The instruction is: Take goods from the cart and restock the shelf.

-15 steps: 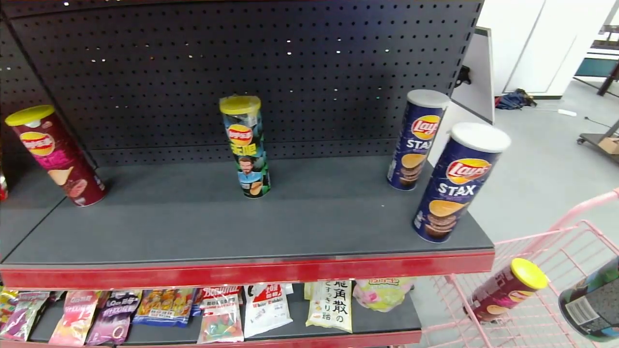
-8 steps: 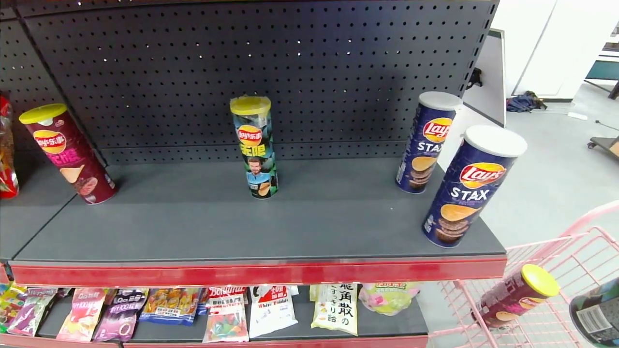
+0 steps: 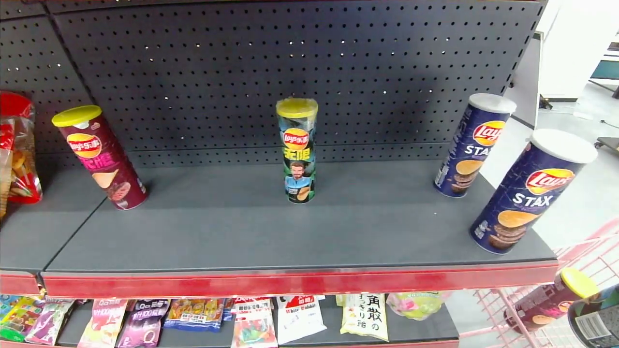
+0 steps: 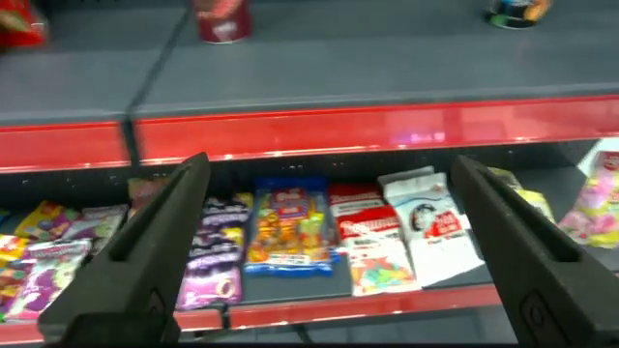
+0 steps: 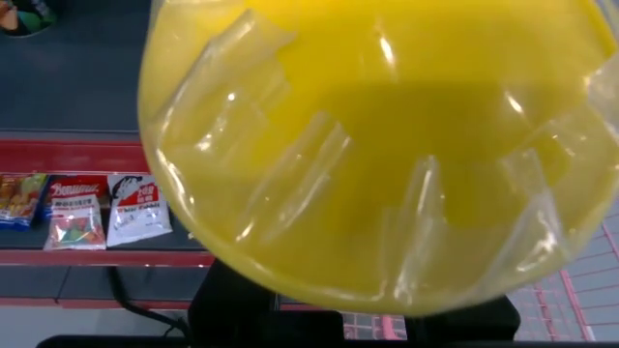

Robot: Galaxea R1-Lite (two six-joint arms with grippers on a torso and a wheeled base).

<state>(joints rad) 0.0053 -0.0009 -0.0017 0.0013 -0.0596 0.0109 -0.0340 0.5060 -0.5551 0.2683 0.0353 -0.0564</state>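
Blue cans (image 3: pixel 471 145) two, maroon can (image 3: pixel 104 159), green can (image 3: pixel 297 152) on shelf (image 3: pixel 290 232).

This is a shop aisle, or a mock-up of one. A dark grey metal shelf with a red front strip (image 3: pixel 290 282), backed by a black perforated panel (image 3: pixel 242 63), carries tall cardboard chip tubes (image 3: pixel 297 152) spaced well apart. Below it lie bright snack packets (image 3: pixel 196 314), and a pink wire shopping cart (image 3: pixel 589 236) stands beside the shelf end.
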